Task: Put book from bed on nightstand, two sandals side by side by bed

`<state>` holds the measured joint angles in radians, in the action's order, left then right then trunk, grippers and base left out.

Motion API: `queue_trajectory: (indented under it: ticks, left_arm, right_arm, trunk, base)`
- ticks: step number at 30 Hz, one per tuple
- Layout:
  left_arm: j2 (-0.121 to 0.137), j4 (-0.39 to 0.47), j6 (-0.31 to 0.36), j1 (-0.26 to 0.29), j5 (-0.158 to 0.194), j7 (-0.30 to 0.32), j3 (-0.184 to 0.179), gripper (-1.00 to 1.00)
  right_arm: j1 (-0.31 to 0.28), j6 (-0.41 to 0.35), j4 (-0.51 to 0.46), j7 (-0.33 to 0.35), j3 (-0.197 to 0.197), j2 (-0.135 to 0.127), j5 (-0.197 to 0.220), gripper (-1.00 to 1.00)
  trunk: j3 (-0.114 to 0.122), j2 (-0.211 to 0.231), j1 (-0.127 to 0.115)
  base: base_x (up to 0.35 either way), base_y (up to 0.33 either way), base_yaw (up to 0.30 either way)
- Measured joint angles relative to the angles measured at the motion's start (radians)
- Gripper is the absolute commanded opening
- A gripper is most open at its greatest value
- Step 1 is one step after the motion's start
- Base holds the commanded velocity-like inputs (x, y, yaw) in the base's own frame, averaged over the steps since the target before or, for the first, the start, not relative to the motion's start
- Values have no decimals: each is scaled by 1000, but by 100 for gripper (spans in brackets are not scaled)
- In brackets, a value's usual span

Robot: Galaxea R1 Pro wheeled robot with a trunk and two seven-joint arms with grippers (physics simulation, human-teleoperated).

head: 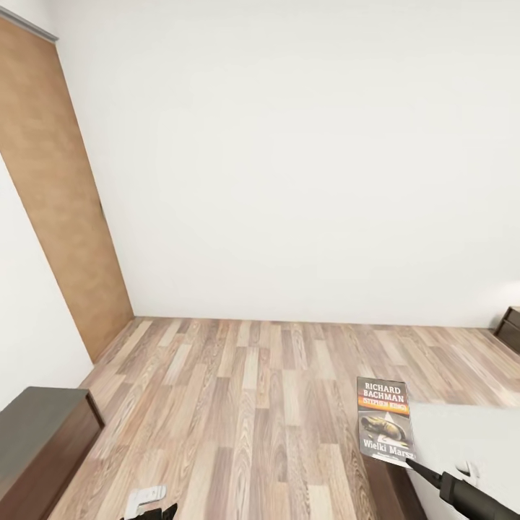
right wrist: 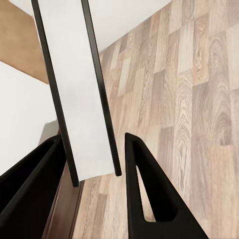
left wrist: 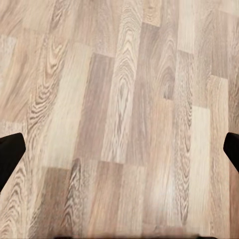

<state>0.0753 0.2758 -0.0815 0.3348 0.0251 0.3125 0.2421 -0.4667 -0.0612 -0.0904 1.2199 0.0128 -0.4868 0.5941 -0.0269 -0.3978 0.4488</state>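
The right gripper [right wrist: 92, 164] holds the book [head: 386, 420] upright by its lower edge, jaws set well apart around the thick paperback, above the corner of the bed [head: 469, 440] and the wood-plank floor [head: 253, 390]. The left gripper [left wrist: 119, 149] hangs over bare planks, jaws spread and carrying nothing. A dark nightstand [head: 509, 328] edges into the head view at far right. The carry would go best with the grip kept firm, the book level, and the turn toward the nightstand slow.
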Motion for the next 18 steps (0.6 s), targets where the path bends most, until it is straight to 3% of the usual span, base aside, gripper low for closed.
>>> queue_trajectory:
  ticks: [18]
  left_arm:
    - [0,0,0,0,0,-1,0,100]
  right_arm:
    - [0,0,0,0,0,1,0,-100]
  trunk:
    - [0,0,0]
  base:
    - [329,0,0]
